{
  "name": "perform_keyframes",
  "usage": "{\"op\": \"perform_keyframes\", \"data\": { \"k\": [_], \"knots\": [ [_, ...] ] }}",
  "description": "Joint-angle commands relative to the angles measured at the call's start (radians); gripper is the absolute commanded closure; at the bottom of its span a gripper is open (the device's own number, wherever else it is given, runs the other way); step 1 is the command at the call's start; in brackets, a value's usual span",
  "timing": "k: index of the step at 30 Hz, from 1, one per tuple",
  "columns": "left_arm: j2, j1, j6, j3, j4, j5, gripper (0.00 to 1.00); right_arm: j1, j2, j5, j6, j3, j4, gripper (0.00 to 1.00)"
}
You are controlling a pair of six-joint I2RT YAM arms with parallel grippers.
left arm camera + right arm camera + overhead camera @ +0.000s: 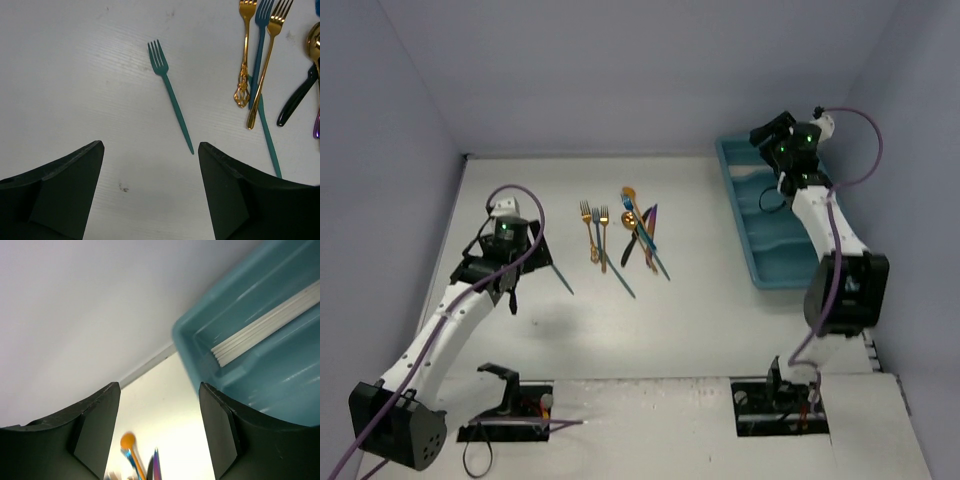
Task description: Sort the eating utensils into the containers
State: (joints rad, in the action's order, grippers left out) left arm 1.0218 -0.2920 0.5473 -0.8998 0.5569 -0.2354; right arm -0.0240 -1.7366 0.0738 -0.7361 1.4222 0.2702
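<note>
Counter [700,320] carries teal tray [741,222] at far right. The right gripper [159,390] hangs over its far end, jaws apart, empty. Left gripper [150,150] wide, empty, left of utensil pile [625,235], lone teal fork [170,95] flat just ahead. Best: centre over mid-handle, jaws crosswise, lower to counter, then pinch.

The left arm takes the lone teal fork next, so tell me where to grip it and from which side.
Grip the teal fork mid-handle, coming straight down with the left gripper straddling it crosswise. It lies flat and slim, apart from the utensil pile.
</note>
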Motion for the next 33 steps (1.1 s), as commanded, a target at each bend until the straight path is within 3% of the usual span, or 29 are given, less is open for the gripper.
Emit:
{"op": "perform_keyframes", "data": {
  "k": [1,11,26,33],
  "knots": [
    [0.096,0.007,0.116,0.009,-0.059,0.072,0.29,0.065,0.238,-0.027,0.203,-0.106,-0.049,0.38],
    [0.405,0.008,0.166,-0.067,-0.163,0.073,0.49,0.219,0.563,-0.083,0.216,-0.433,-0.088,0.38],
    [0.654,0.046,0.197,-0.127,-0.214,0.043,0.60,0.246,0.774,0.019,0.223,-0.654,-0.181,0.38],
    [0.706,0.047,0.179,-0.176,-0.206,0.032,0.82,0.255,0.794,0.038,0.221,-0.674,-0.189,0.38]
  ]
}}
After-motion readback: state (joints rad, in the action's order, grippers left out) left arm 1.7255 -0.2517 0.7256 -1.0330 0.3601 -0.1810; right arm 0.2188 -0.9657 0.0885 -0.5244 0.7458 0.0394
